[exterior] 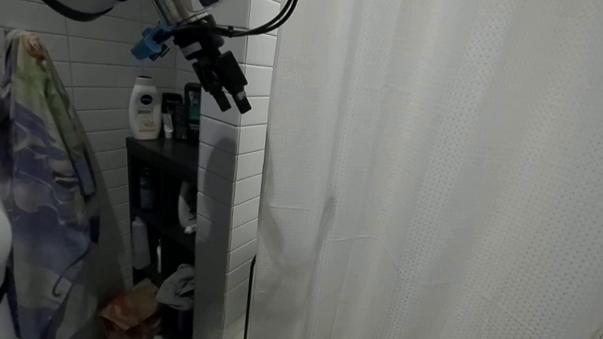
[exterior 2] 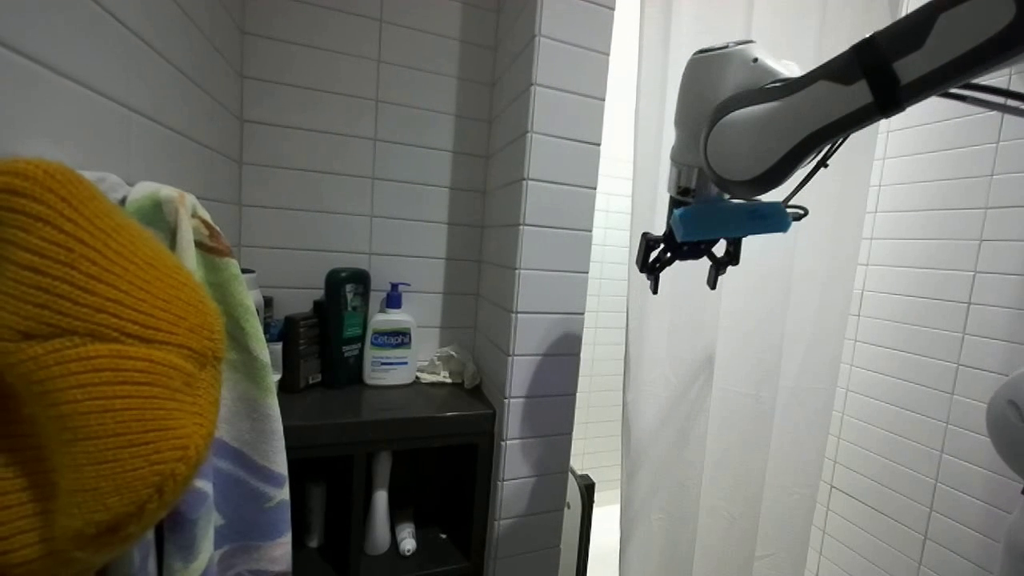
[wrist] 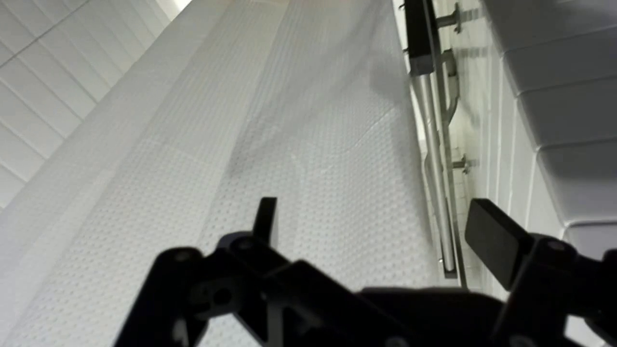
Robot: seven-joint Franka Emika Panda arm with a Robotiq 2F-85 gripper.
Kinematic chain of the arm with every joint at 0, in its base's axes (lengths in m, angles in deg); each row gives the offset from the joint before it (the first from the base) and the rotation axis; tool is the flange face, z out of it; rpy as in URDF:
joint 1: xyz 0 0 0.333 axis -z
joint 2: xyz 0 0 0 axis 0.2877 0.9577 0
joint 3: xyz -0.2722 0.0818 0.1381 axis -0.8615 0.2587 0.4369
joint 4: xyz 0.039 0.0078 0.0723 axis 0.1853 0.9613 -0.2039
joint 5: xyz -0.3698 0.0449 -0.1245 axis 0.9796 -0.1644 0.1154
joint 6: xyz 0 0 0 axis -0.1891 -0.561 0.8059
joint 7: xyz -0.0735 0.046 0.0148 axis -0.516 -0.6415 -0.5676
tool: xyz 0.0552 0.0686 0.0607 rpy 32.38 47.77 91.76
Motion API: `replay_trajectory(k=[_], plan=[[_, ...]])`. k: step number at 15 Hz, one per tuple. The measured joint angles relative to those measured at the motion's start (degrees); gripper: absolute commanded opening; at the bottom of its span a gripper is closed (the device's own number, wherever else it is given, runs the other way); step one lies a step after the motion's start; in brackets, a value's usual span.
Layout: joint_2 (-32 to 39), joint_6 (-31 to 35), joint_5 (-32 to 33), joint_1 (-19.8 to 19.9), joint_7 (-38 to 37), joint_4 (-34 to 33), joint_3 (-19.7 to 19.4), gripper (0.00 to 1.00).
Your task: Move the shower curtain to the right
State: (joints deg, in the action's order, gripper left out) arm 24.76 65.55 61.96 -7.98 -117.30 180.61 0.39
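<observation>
The shower curtain (exterior: pixel 421 211) is a tall white sheet with soft vertical folds. It hangs in both exterior views (exterior 2: pixel 720 448) and fills much of the wrist view (wrist: pixel 299 144). My gripper (exterior: pixel 234 104) is open and empty. In an exterior view it points down beside the curtain's free edge, in front of the tiled wall end. In an exterior view, the gripper (exterior 2: pixel 683 286) appears in front of the curtain's upper part. In the wrist view the free edge runs between the two spread fingers (wrist: pixel 378 226), and the curtain appears to lie beyond the fingertips.
A white tiled wall end (exterior: pixel 248 155) stands beside the curtain's edge. A dark shelf (exterior 2: pixel 392 416) holds several bottles. A patterned cloth (exterior: pixel 41 172) and a yellow knit hat (exterior 2: pixel 104 360) hang nearby. A metal-framed panel (wrist: pixel 436 159) shows past the curtain's edge.
</observation>
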Motion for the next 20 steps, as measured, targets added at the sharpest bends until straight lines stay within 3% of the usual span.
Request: replay_trajectory(k=[5, 12, 20], plan=[[-3.1, 7.4, 10.3, 6.4, -6.3, 2.2, 0.3, 1.0], [-1.8, 19.1, 13.3, 16.7, -13.2, 5.0, -1.8, 1.0], [4.3, 31.8, 16.0, 28.4, -21.3, 2.8, -0.5, 1.0]])
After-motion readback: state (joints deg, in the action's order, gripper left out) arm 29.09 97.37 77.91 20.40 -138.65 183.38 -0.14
